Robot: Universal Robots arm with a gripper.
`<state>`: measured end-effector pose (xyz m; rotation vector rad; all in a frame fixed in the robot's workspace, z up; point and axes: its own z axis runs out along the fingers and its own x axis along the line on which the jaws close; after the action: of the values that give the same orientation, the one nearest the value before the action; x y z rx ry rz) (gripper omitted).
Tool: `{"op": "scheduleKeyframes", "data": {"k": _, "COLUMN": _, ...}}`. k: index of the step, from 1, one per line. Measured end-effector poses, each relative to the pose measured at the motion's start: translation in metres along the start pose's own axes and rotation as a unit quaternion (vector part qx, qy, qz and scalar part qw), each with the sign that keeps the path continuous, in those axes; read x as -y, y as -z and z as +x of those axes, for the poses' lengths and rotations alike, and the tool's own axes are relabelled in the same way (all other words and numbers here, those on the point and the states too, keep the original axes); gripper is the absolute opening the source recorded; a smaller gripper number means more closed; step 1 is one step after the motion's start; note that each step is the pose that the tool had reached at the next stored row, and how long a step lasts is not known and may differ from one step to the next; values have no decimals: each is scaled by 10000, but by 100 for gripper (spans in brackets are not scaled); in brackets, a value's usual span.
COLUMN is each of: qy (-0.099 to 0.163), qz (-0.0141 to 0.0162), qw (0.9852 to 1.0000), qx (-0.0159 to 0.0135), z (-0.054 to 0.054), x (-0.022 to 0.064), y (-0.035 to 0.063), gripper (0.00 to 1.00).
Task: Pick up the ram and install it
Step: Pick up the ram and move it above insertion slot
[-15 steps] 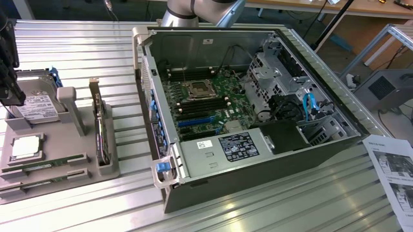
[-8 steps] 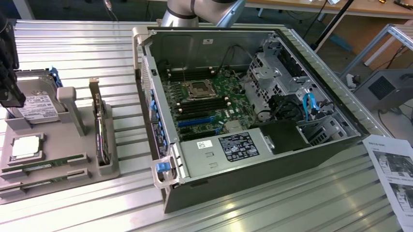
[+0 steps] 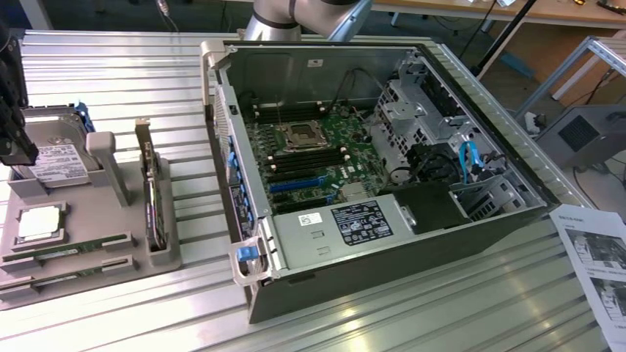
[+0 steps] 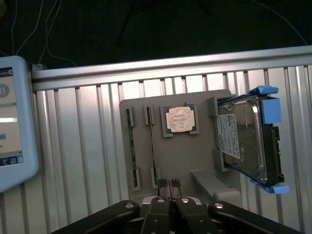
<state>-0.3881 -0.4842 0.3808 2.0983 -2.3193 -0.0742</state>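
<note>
On the slatted bench (image 3: 117, 66), the open computer case (image 3: 391, 271) takes the middle and the exterior view's right. A grey fixture tray (image 3: 98, 213) lies apart from it at the exterior view's left and carries the loose parts. The end effector (image 3: 20, 150) hangs at the tray's edge on the exterior view's far left, beside the hard drive (image 3: 54, 158). In the wrist view its fingers (image 4: 163, 204) are pressed together with nothing between them.

The square processor chip (image 3: 37, 222) sits in its recess between the hard drive and the sticks. The ram (image 3: 69, 249) stands on edge in the holder just beside the processor chip. A second stick (image 3: 69, 273) lies parallel to it at the tray's near end. Neither is lifted, so installation is not begun.

Finding: from the end effector, the ram lies toward the tray's near end, past the processor chip. Its long axis runs across the tray, toward the case. In the wrist view this axis lies square to the direction in which the fingers close, so they would close across its thin faces.
</note>
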Motion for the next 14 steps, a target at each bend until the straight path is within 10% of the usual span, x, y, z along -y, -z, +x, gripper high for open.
{"op": "scheduleKeyframes", "data": {"k": 14, "qy": 0, "qz": 0, "qw": 10000, "qx": -1, "z": 103, "x": 10, "y": 1, "gripper": 11}}
